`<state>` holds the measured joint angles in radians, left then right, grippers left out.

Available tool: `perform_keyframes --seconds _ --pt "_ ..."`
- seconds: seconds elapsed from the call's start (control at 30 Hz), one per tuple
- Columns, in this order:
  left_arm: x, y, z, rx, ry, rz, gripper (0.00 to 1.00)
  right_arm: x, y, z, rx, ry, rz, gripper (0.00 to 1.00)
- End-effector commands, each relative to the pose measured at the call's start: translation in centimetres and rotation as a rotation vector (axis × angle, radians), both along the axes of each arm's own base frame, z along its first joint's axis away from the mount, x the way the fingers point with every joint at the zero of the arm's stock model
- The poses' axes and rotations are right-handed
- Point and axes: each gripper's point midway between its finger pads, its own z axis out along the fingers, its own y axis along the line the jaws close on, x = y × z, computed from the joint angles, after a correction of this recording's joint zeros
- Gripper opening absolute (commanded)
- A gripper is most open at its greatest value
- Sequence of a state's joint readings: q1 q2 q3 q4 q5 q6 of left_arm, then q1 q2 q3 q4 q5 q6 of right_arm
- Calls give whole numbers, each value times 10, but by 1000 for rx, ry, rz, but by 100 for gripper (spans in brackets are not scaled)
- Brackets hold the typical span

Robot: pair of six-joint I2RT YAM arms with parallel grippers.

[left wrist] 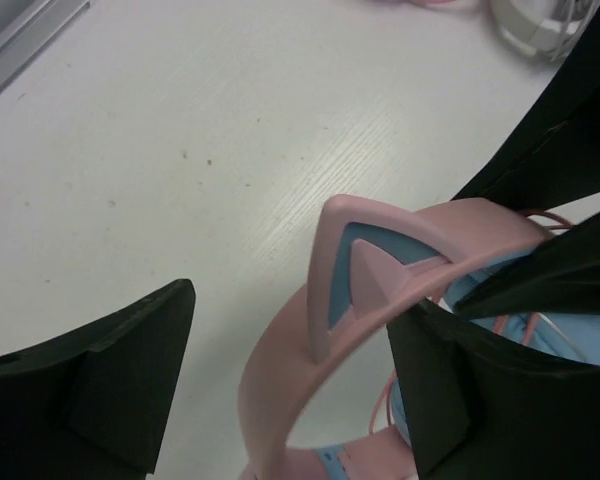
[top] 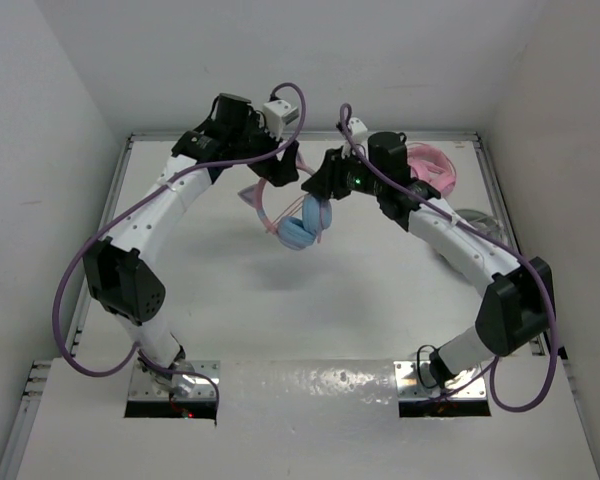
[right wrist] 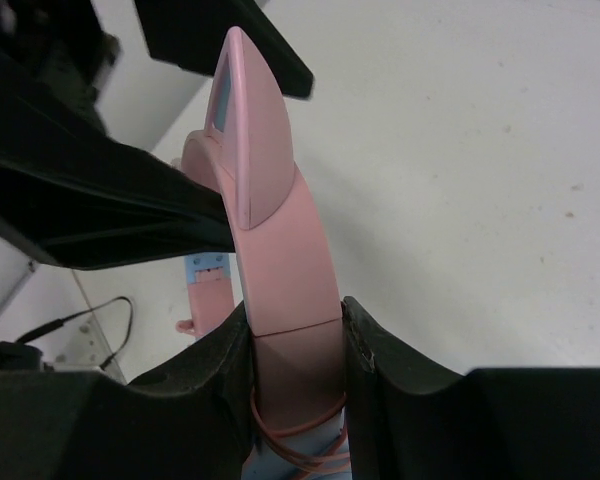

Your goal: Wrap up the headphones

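The headphones (top: pixel 302 226) hang lifted above the table's middle, light blue ear cups low, pink headband (top: pixel 264 206) to the left. My right gripper (top: pixel 321 184) is shut on the headband (right wrist: pixel 292 290) just above an ear cup. Thin pink cable (right wrist: pixel 298 432) loops round the band below its jaws. My left gripper (top: pixel 280 172) is open. Its fingers (left wrist: pixel 130 380) straddle the headband (left wrist: pixel 280 370) near a cat ear (left wrist: pixel 348 282); the left finger stands apart from the band, the right one is close beside it. The left gripper's black fingers (right wrist: pixel 100 190) show in the right wrist view.
All-pink headphones (top: pixel 436 164) lie at the back right. White-grey headphones (top: pixel 477 224) lie by the right arm, partly hidden by it, and also show in the left wrist view (left wrist: pixel 540 25). Raised rails edge the table (top: pixel 310 300) at left, right and back.
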<state>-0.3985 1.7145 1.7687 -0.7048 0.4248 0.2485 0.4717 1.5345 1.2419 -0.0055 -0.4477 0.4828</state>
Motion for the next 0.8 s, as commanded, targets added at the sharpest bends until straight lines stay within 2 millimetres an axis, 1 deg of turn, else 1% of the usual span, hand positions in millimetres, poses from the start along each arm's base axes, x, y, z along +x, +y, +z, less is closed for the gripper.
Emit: perform_keyframes --seconds 0.0,0.03,0.13,0.17,0.2,0.27,0.3,0.33,0.37,0.4,0.43,0.47,0.5,0.53,0.57,0.6,0.63,0.67,0.7,0.73,0.77 --pt "-4 -6 46 -88 -111 -47 76 1 -11 12 -40 -83 -53 0" --pt "-7 -6 44 -86 -105 -57 83 3 -16 8 -64 -80 -72 0" --pt "-14 -7 40 -86 -91 -91 97 16 -32 1 -144 -111 -162 0" --pt "-16 -8 40 -88 -87 -100 99 21 -37 1 -174 -134 -183 0" --pt "-17 -8 41 -86 -87 -103 100 27 -47 -2 -212 -136 -229 0" --pt "-16 -4 42 -91 -82 -86 100 37 -57 -2 -286 -173 -268 0" --pt "-14 -2 47 -118 -67 -57 100 44 -69 -2 -352 -200 -311 0" --pt "-12 1 49 -138 -53 -33 100 47 -74 -5 -389 -205 -330 0" --pt "-5 11 52 -155 -41 15 100 51 -82 -4 -425 -222 -358 0" --pt "-1 15 59 -196 -12 83 94 56 -95 -4 -476 -236 -417 0" --pt "11 30 61 -179 -15 206 89 58 -101 -3 -525 -271 -428 0" --pt "12 35 66 -213 36 307 83 60 -106 2 -556 -302 -449 0" --pt "15 42 67 -216 51 374 80 58 -113 0 -650 -353 -461 0" --pt "22 53 67 -221 68 448 79 57 -113 3 -680 -390 -467 0" --pt "25 54 69 -268 117 497 79 57 -113 20 -674 -463 -496 0" --pt "26 57 66 -289 157 521 79 50 -112 17 -747 -513 -486 0" --pt "28 62 65 -327 198 535 79 47 -110 23 -759 -556 -491 0" --pt "31 60 61 -371 257 565 79 44 -108 41 -743 -621 -515 0" --pt "33 59 60 -394 284 571 78 37 -99 39 -791 -672 -477 0" --pt "32 53 61 -426 313 547 78 34 -99 45 -805 -702 -491 0" --pt "36 47 60 -461 341 546 78 30 -97 58 -792 -747 -502 0"
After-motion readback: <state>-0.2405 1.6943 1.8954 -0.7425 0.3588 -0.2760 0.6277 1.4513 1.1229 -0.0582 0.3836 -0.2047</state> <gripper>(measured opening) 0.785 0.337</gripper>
